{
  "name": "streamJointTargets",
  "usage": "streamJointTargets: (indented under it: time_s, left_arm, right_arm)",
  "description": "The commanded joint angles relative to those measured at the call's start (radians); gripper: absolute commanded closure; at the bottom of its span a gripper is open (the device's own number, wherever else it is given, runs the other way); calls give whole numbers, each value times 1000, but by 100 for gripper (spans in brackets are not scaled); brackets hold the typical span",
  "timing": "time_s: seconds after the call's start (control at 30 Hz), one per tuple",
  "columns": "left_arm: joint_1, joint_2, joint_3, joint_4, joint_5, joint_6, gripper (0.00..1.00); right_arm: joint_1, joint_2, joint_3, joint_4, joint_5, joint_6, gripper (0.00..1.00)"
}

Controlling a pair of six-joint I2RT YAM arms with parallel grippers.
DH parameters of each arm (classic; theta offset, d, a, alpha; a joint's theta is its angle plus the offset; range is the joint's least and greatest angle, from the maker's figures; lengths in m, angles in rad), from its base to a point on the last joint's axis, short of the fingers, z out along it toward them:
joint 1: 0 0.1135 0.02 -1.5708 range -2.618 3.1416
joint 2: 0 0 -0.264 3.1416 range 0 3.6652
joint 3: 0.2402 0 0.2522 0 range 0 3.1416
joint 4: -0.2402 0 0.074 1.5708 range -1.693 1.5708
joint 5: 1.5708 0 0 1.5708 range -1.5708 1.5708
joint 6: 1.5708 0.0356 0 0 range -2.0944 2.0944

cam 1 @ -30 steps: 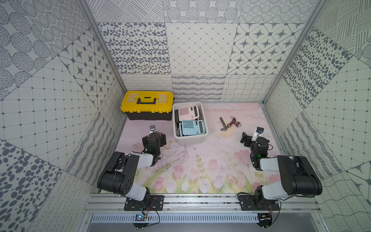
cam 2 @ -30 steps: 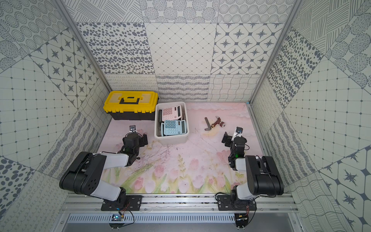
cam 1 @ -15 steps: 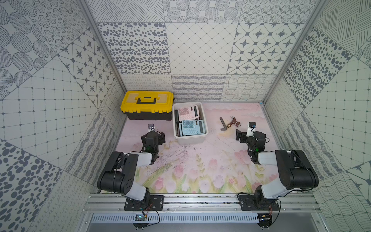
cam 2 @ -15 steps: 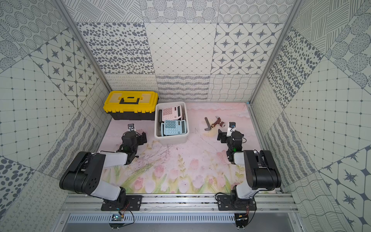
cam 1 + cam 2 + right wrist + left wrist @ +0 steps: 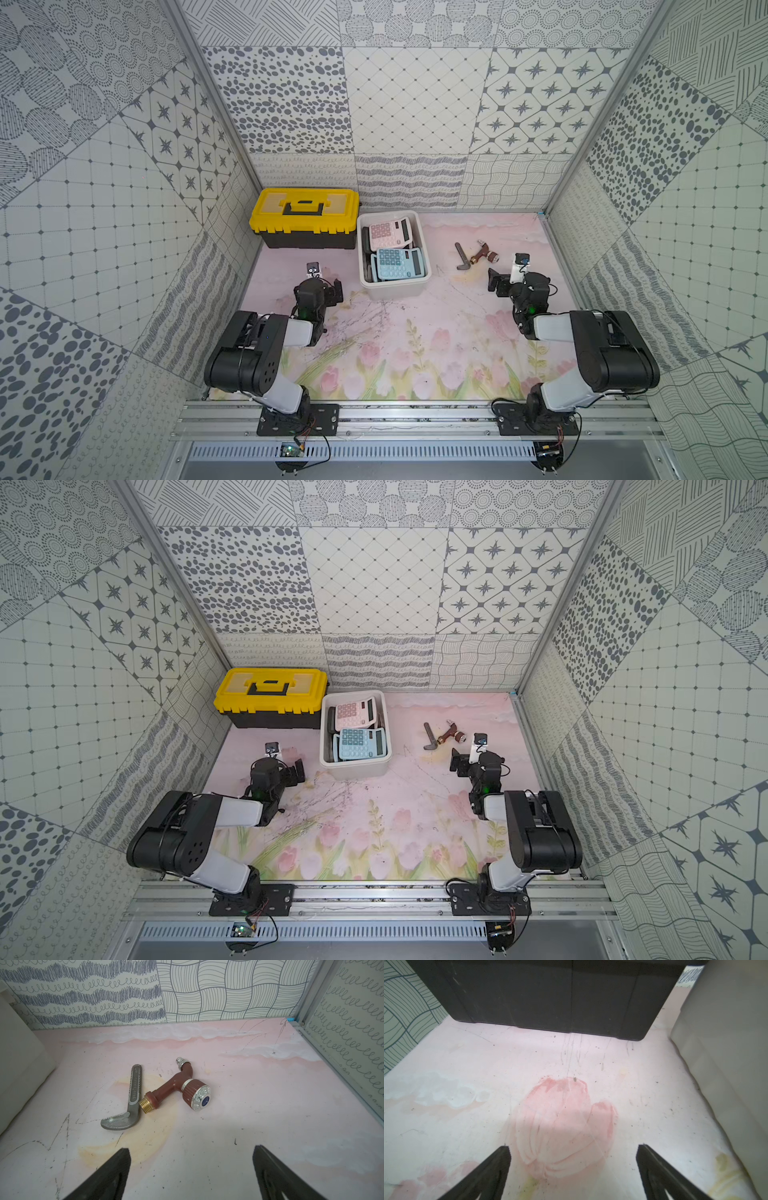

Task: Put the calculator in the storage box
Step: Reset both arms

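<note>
Blue calculator (image 5: 398, 263) partly covers a dark item (image 5: 366, 257) in storage box (image 5: 394, 289).

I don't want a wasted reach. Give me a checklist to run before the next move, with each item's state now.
1. The left gripper open and empty: ok.
2. The right gripper open and empty: ok.
3. Right gripper clear of the tap and wrench part: ok, both lie ahead of it, untouched.
4. The storage box open on top: ok.
5. A calculator on the table to pick: not ok, none visible; the pink calculator and blue calculator lie in the box.
6. Room left in the box: cannot tell.
</note>
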Motion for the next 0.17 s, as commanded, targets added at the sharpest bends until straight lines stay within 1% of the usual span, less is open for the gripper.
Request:
streamJointTargets:
  time_s: [0.0, 0.03, 0.1, 0.13]
  left_arm:
    - [6, -9, 9, 40, 56, 5, 0]
    - [6, 6, 1, 87, 53, 19, 0]
    - [6, -7, 8, 44, 56, 5, 0]
    - [5, 2, 2, 75, 54, 14, 0]
  right_arm:
    - [4, 2, 5, 24, -9, -10, 3]
    - [5, 2, 4, 25, -7, -10, 3]
    - [5, 2, 5, 26, -9, -10, 3]
    - [6, 3, 4, 24, -8, -11, 3]
